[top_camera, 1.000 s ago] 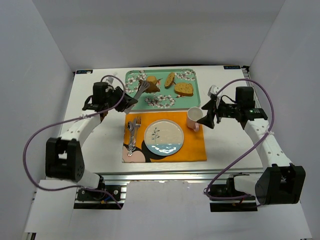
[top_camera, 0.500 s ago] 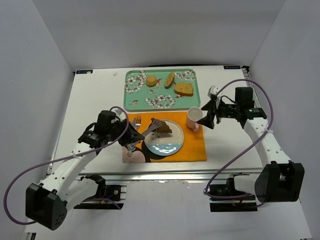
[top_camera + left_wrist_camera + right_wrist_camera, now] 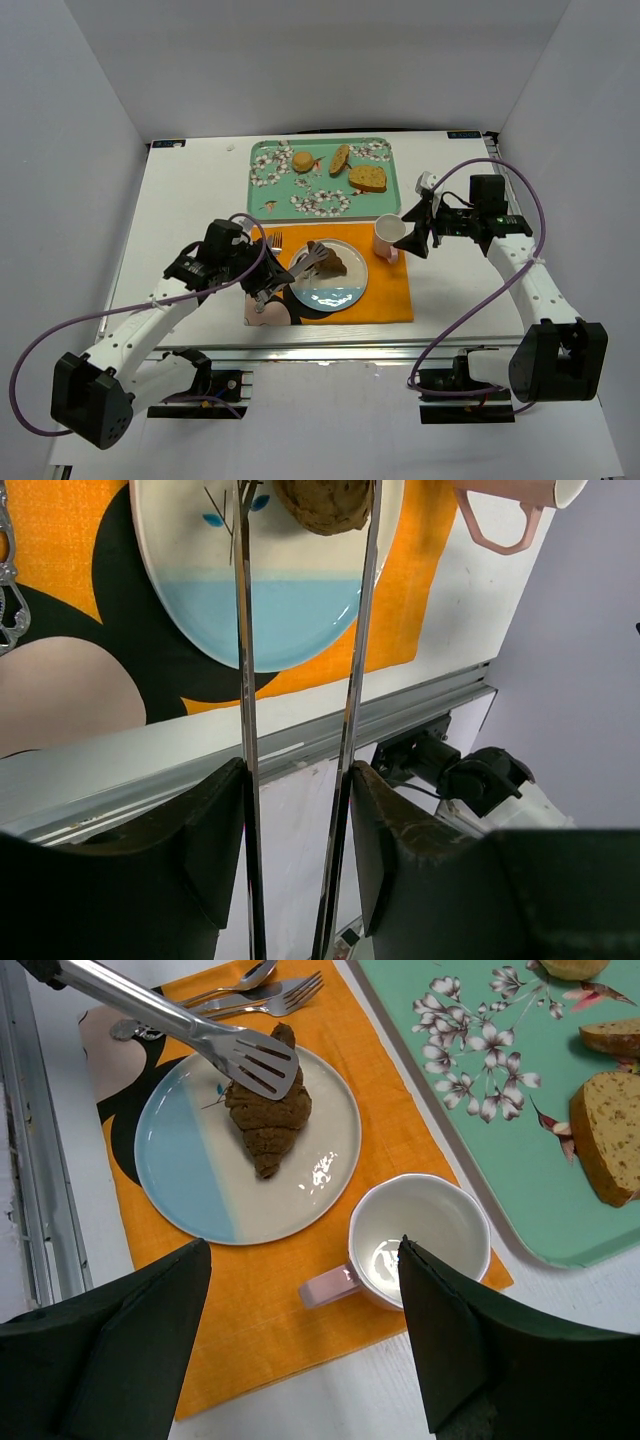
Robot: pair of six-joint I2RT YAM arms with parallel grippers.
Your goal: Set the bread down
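Observation:
The bread (image 3: pixel 331 264), a dark brown lumpy chunk, lies on the blue and cream plate (image 3: pixel 335 292) on the orange placemat. In the right wrist view the bread (image 3: pixel 268 1118) sits near the plate's (image 3: pixel 190 1175) middle, with a slotted blade of the metal tongs (image 3: pixel 170 1015) against its top. My left gripper (image 3: pixel 262 282) is shut on the tongs (image 3: pixel 302 266). In the left wrist view its fingers (image 3: pixel 215 820) press the two tong arms (image 3: pixel 243 680), which flank the bread (image 3: pixel 322 502). My right gripper (image 3: pixel 418 233) hangs open over the pink mug (image 3: pixel 389 235).
A green flowered tray (image 3: pixel 272 185) at the back holds a round bun (image 3: pixel 302 161), a toast slice (image 3: pixel 368 178) and another slice (image 3: pixel 340 159). A fork and spoon (image 3: pixel 266 262) lie on the placemat (image 3: pixel 385 295) left of the plate. The table's near edge runs just below the placemat.
My left arm has carried the bread in the tongs from the tray down to the plate. The tong arms now stand a little wider apart. The right arm has not moved.

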